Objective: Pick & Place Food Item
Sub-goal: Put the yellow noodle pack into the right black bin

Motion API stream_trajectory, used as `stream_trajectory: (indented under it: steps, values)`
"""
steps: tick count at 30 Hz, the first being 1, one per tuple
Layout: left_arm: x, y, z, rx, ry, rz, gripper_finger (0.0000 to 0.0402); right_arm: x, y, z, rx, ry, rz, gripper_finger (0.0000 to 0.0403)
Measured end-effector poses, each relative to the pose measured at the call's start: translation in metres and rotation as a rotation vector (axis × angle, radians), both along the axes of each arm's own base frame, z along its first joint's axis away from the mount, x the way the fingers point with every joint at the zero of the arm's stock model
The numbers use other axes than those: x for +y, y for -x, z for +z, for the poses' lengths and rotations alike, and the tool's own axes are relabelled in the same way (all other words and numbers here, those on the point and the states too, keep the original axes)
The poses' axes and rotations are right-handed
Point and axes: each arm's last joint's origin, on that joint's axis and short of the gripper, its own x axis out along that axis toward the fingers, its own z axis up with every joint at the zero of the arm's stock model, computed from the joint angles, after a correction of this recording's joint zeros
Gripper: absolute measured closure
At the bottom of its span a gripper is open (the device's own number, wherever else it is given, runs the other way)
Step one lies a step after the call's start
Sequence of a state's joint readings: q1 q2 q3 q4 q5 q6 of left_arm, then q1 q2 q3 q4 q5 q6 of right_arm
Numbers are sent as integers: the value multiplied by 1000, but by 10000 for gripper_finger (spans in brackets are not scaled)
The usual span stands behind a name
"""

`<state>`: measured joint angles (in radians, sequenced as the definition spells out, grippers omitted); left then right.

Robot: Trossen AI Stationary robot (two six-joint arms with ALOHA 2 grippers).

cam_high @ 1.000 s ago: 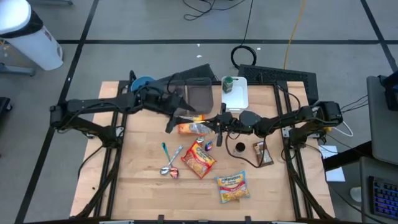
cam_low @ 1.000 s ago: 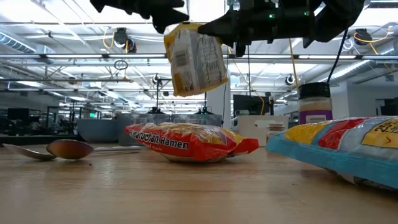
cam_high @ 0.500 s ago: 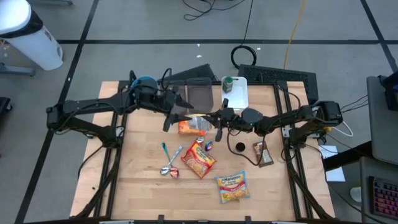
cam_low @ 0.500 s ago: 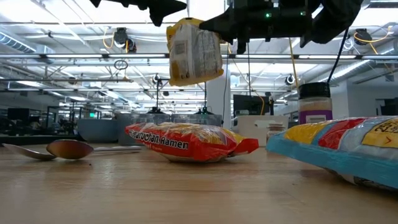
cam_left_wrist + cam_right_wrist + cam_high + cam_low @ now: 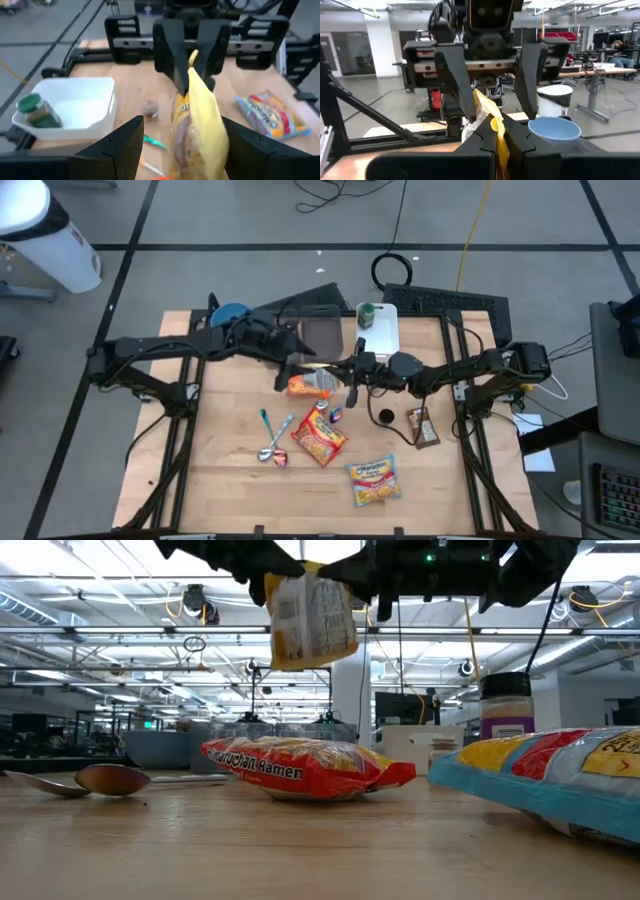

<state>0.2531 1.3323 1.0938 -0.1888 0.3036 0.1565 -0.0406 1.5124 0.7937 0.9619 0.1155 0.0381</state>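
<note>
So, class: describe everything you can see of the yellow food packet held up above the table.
The yellow packet is a soft, crinkly plastic pouch with a pale printed label panel on one face, hanging in the air well above the red ramen pack. The right hand is shut on one of its edges. The left hand faces it, its open fingers on either side of the packet, not clearly touching. From above, the packet sits near the table's middle, between the two arms.

Wooden table [image 5: 225, 480] carries ramen packs [image 5: 319, 434], spoons [image 5: 272, 442], white tray [image 5: 381, 333].
</note>
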Motion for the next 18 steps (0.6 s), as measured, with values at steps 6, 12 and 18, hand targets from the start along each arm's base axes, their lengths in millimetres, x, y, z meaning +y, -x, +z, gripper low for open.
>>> stream_trajectory:
  steps: [6,12,18]
  values:
    - [3,-11,15,49,-4,-7,160,0,0,-1,10,-1,-12,403]
    - [5,-23,15,162,22,-10,160,0,0,-1,11,2,-10,403]
    - [7,-28,11,206,22,6,160,0,0,-2,21,6,-11,403]
